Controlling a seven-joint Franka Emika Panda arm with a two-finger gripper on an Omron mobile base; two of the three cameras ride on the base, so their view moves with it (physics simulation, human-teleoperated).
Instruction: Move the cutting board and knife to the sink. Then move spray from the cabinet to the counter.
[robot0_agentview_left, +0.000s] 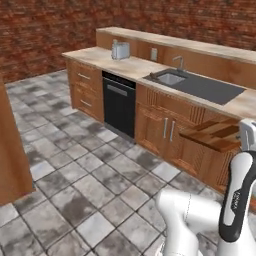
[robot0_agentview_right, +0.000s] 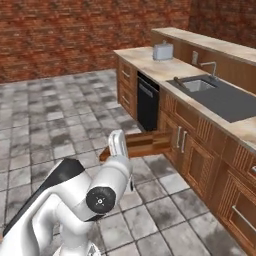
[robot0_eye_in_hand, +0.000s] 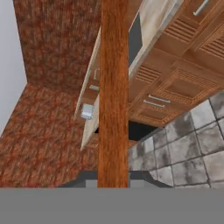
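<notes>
Gripper (robot0_agentview_right: 120, 145) clamped on cutting board (robot0_agentview_right: 145, 143) above floor, sink (robot0_agentview_left: 170, 78) in base views, board edge-on in hand view

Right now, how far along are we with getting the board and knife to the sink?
Nothing is finished yet. In hand: the cutting board is clamped in the hand and carried in the air above the tiled floor, short of the counter. The sink has nothing in it. Left: set the board in the sink, fetch the knife, then bring the spray from the cabinet to the counter.
</notes>
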